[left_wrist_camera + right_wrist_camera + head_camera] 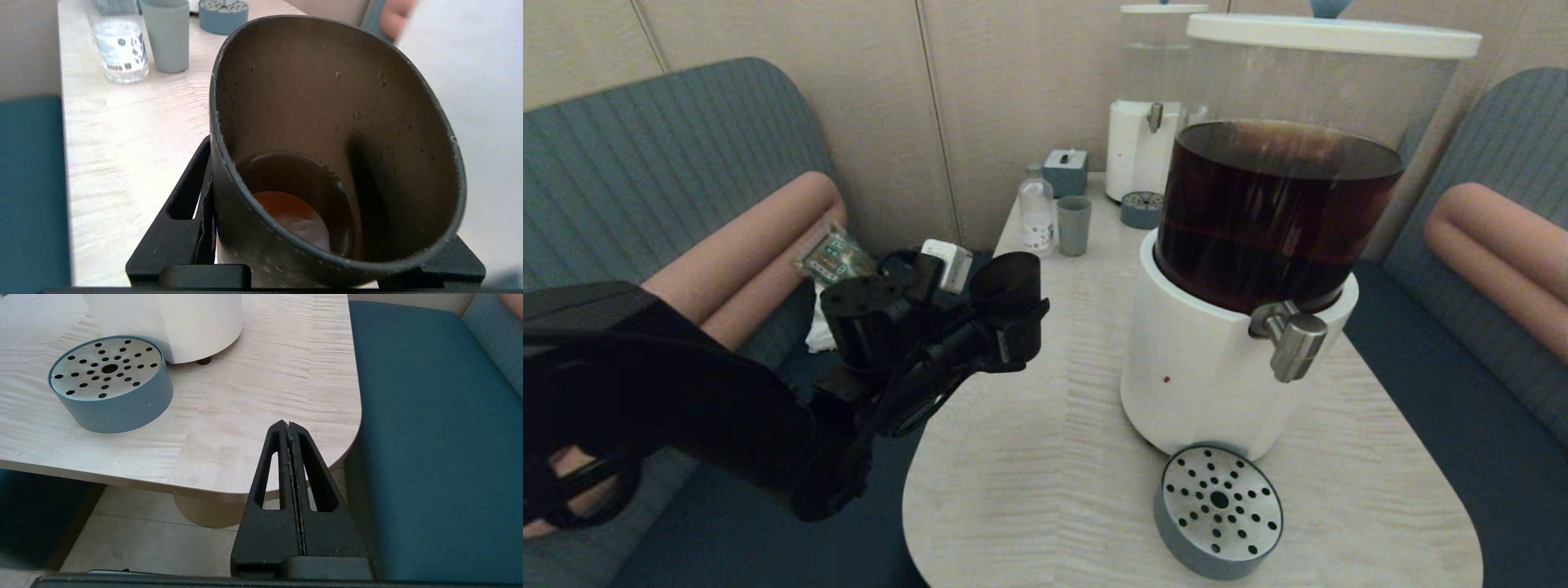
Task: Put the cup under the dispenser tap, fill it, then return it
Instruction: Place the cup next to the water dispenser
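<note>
Currently left claw (1001,339) grips the cup (1010,286) at the desk's (1045,457) left edge, well apart from the dispenser tap (1290,336). Cup holds only a brown puddle; placing, filling done, return remains. Right claw (291,428) closed, empty, parked off-desk.

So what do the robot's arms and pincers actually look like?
Both are matte black. The left arm is bulky and shrouded, with black cables looped near the wrist and a small white block on top. The right pincer has flat triangular fingers with slotted cut-outs and ridged inner pads.
</note>
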